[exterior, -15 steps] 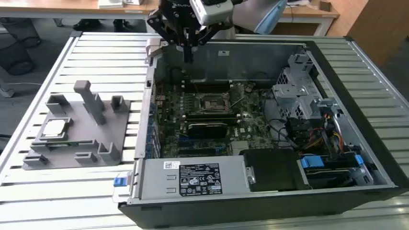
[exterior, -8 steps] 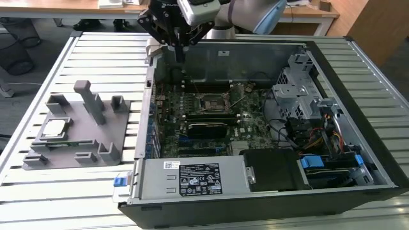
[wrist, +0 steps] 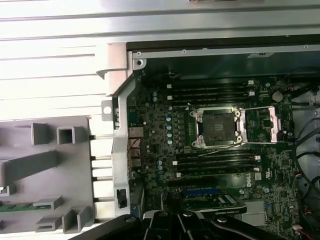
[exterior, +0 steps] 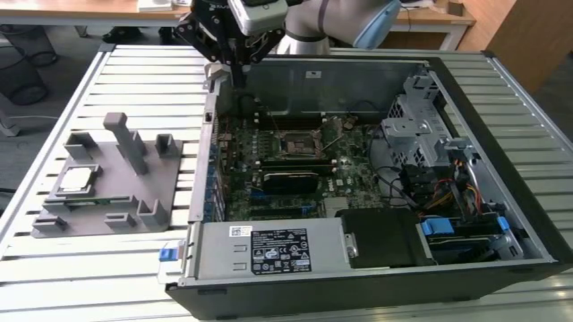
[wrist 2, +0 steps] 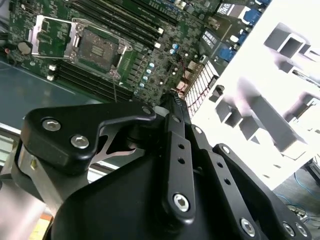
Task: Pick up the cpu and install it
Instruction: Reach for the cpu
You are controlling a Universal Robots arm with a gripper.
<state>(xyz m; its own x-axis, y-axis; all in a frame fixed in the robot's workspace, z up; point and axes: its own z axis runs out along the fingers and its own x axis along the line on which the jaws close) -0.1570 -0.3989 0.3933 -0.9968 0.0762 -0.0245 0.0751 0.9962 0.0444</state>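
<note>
While your gripper [exterior: 239, 70] hangs empty, jaws together, over the case's [exterior: 358, 87] corner, the cpu [exterior: 76, 180] lies on the tray [exterior: 117, 178] by the table's [exterior: 134, 74] edge, exterior view's left. Grip it level, by its sides.

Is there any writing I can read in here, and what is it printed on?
Black label on the silver power supply box: print too small to read.
Small white sticker beside it: too small.
Wall sticker on the case back wall: blurred.
Legible: "DELL", on the motherboard.
</note>
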